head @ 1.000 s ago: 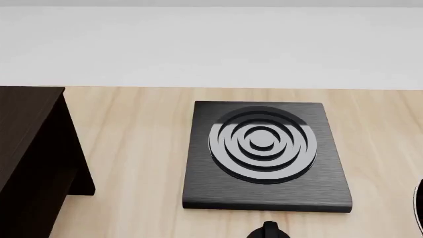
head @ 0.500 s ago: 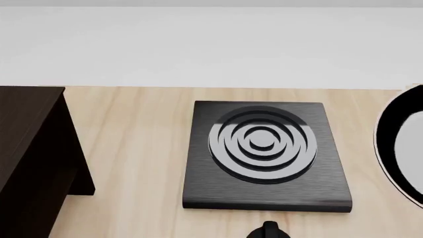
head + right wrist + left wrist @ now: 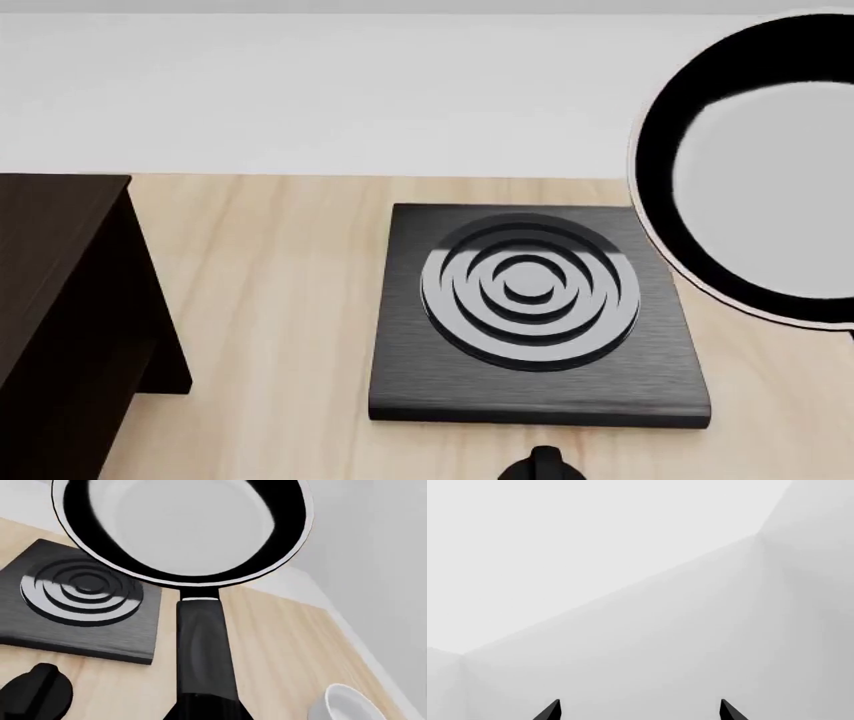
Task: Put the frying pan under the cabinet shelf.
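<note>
Black handle (image 3: 203,650) runs down toward my right gripper, out of frame, so grip unconfirmed. Frying pan (image 3: 754,165) hangs airborne right of the burner plate (image 3: 534,310). Rigid, head-heavy; hold the handle. Cabinet shelf (image 3: 67,320) far left. Left gripper (image 3: 639,711) spread, empty.

Frying pan (image 3: 180,525): glossy black wall, smooth matt pale inside. Burner plate (image 3: 534,400): brushed dark metal. Table (image 3: 294,300): light wood grain.
</note>
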Available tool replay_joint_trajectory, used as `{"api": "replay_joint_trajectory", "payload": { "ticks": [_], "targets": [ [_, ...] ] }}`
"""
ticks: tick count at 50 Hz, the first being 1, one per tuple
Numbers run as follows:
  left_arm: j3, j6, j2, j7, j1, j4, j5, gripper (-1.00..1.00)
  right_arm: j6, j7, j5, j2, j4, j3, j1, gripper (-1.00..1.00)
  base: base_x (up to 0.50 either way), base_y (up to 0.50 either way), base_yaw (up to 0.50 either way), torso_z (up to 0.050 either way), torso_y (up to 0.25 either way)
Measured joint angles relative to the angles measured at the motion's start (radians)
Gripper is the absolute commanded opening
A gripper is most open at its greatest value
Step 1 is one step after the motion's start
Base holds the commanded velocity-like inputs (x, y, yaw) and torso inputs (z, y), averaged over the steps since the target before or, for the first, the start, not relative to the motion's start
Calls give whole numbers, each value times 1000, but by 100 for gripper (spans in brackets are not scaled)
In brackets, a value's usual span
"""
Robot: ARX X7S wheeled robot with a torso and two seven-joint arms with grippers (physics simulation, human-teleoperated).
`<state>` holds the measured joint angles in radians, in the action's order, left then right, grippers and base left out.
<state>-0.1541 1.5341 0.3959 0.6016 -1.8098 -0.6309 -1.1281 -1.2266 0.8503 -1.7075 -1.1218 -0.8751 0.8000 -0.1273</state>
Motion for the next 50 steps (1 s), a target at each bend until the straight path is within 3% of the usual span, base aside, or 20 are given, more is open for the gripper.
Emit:
{"api": "replay_joint_trajectory", "payload": {
  "ticks": [11,17,19,22,24,27,31,36,42,50],
  "targets": [
    [-5,-16,13,34,-22,18,-45,100,175,72,-124,-260,-2,-135,15,-100,0,0,0,0,1],
    [-4,-23,19,51,-29,24,-69,100,204,50,-150,-332,6,-190,8,-100,0,0,0,2,0],
    [-5,-26,22,55,-30,25,-75,100,225,20,-135,-286,27,-263,57,-100,0,0,1,0,5],
    [-7,-31,27,60,-32,27,-82,100,253,-110,-15,-133,56,-389,174,-100,0,0,3,0,0],
    [-9,-36,31,62,-32,28,-85,100,240,-215,94,-18,75,-488,300,-100,0,0,2,0,0],
    [-13,-45,35,63,-31,30,-88,100,149,-242,118,25,112,-701,556,-100,0,0,0,0,3],
    [-18,-55,42,65,-29,31,-91,100,54,-96,-53,41,158,-1004,910,-100,0,0,0,3,3],
    [-23,-66,49,69,-28,32,-97,100,-22,90,-252,63,198,-1247,1219,-100,0,0,0,0,0],
    [-25,-69,55,82,-32,35,-114,100,-76,221,-386,95,226,-1425,1446,-100,0,0,0,0,2],
    [-32,-77,63,94,-35,37,-129,100,-112,311,-494,139,250,-1566,1617,-100,0,0,0,0,1]
  ]
}}
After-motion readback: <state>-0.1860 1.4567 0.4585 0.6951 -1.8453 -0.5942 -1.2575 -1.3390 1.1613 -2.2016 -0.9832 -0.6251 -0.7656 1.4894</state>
